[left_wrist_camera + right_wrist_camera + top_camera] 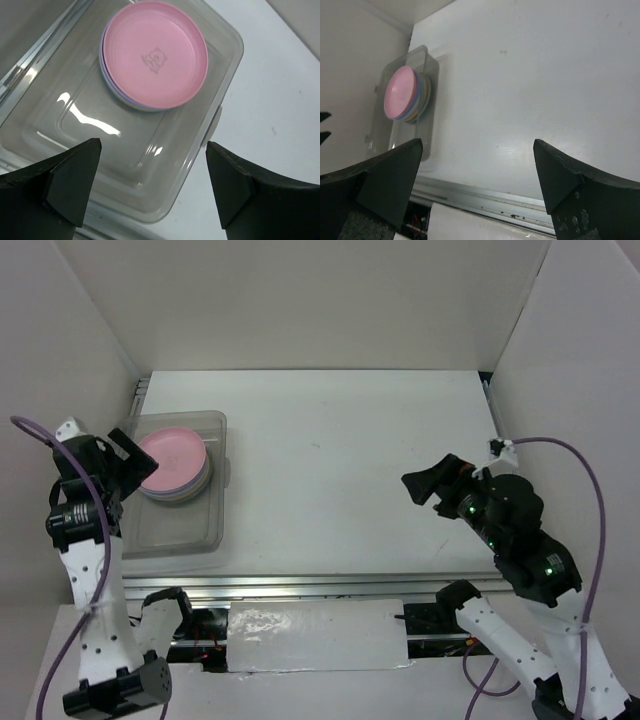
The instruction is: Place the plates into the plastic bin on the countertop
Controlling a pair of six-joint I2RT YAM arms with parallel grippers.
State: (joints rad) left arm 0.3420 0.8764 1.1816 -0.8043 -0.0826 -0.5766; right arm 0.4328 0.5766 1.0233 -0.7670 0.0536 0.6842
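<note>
Topping stacked plates (174,464): glossy pink, bear-embossed.

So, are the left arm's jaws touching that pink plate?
Apart. The left wrist view shows the left gripper wide open, its jaws clear of the pink plate, with bare floor of the plastic bin visible between them.

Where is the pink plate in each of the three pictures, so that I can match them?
Top external: pink plate at the left, in the plastic bin.
Left wrist: pink plate at upper centre.
Right wrist: pink plate at the left, seen nearly edge-on.
Shared landmark: the plastic bin around it, visible in all three.
</note>
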